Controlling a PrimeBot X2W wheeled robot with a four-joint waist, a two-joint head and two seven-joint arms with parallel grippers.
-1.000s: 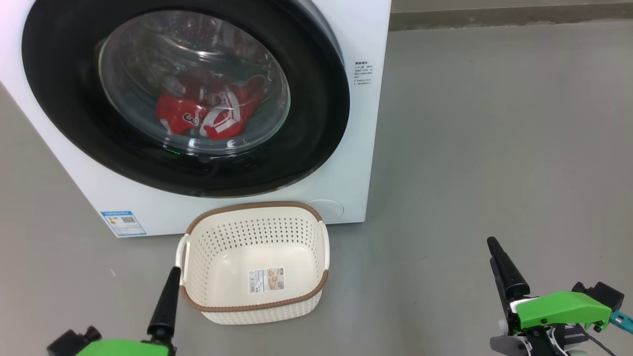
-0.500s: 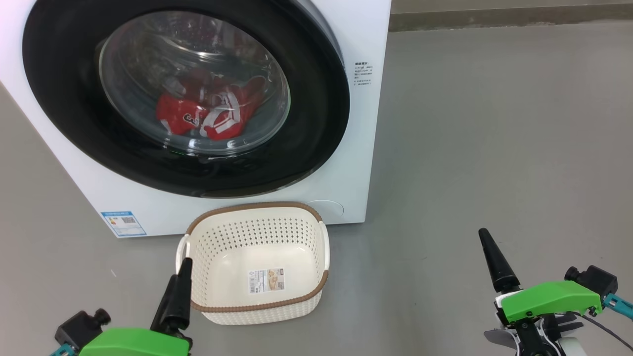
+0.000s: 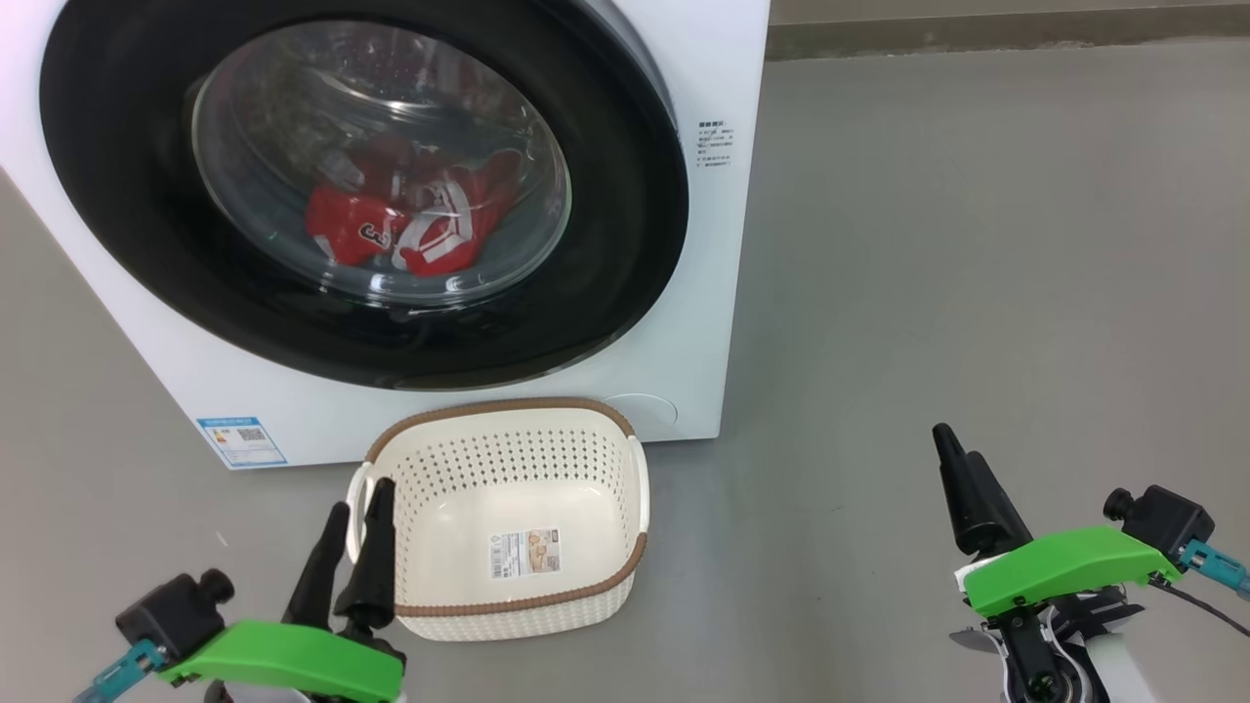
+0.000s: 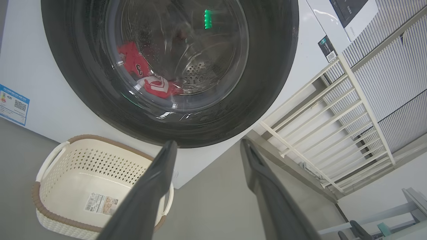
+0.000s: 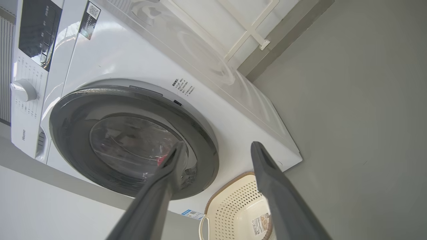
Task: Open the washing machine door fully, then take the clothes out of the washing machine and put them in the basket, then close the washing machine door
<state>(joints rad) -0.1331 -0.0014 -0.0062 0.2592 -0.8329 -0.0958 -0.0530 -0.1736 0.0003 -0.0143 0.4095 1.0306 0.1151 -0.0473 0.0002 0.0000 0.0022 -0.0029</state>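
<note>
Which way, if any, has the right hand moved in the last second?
Yes. The right hand has moved forward and slightly left: its fingertips have risen up the head view, nearer level with the far rim of the basket, which stayed put.

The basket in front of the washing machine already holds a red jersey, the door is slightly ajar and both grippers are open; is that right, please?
Not quite: the basket holds just its paper label. The head view shows the clothes inside the washing machine, behind the slightly open washing machine door. The left gripper and right gripper are indeed open.
</note>
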